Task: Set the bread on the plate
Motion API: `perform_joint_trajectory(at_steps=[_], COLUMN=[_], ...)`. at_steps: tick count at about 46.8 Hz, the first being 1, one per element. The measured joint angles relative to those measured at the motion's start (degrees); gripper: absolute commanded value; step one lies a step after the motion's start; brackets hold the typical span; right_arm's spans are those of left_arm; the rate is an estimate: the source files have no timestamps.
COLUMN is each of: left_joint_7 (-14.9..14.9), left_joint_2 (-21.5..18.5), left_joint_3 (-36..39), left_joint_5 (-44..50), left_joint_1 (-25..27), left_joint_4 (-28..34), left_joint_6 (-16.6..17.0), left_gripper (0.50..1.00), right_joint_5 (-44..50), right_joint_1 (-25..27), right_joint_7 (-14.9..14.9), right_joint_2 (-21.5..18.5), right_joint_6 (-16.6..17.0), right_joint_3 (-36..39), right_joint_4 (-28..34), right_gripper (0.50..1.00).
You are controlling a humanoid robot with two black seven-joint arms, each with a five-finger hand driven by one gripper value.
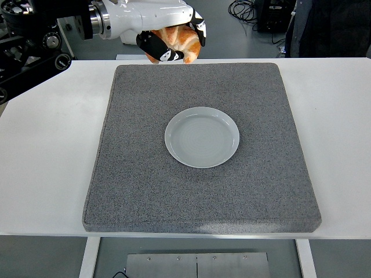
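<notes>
My left hand [173, 40] is shut on a golden-brown piece of bread [181, 39] and holds it high above the far edge of the grey mat [139, 174]. An empty pale plate [202, 137] sits in the middle of the mat, well below and a little right of the hand. The right arm is out of view.
The mat lies on a white table [52, 156]. Dark clothing shows at the top right behind the table. Cables and equipment show on the floor beyond.
</notes>
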State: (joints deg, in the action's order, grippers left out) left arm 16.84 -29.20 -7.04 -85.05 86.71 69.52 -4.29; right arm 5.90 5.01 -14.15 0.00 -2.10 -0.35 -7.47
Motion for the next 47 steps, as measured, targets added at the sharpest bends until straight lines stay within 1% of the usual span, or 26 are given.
perform_joint_trajectory(at_steps=[5,28,34,37,42,47], left_joint_7=[-0.05,0.07,0.2,0.21,0.54,1.12], left_joint_2=[1.32,8.53,10.48,10.78,11.72,14.15], left_joint_3=[1.71,3.43,3.57,3.65,6.26,8.3], left_joint_5=[-0.02,-0.43,-0.69,-0.82,-0.88,-0.76], left_joint_1=[0.39,0.24,-0.44,-0.98,-1.53,-1.83], left_joint_4=[-0.32,-4.0,-5.18,-5.91,-6.88,-8.46], left_joint_6=[-0.03,0.08,0.08,0.08,0.18,0.5], left_gripper=[0.5,0.5,0.5,0.5,0.5,0.5], right_joint_5=[-0.01,-0.01,-0.01,-0.01,-0.01,-0.01], right_joint_1=[0.0,-0.01,-0.01,-0.01,-0.01,-0.01], right_joint_7=[0.0,0.0,0.0,0.0,0.0,0.0], right_joint_2=[0.0,0.0,0.0,0.0,0.0,0.0], right_joint_6=[0.0,0.02,0.02,0.01,-0.01,-0.01], right_joint_3=[0.0,0.0,0.0,0.0,0.0,0.0], right_joint_4=[0.0,0.0,0.0,0.0,0.0,0.0], right_gripper=[1.0,1.0,1.0,1.0,1.0,1.0])
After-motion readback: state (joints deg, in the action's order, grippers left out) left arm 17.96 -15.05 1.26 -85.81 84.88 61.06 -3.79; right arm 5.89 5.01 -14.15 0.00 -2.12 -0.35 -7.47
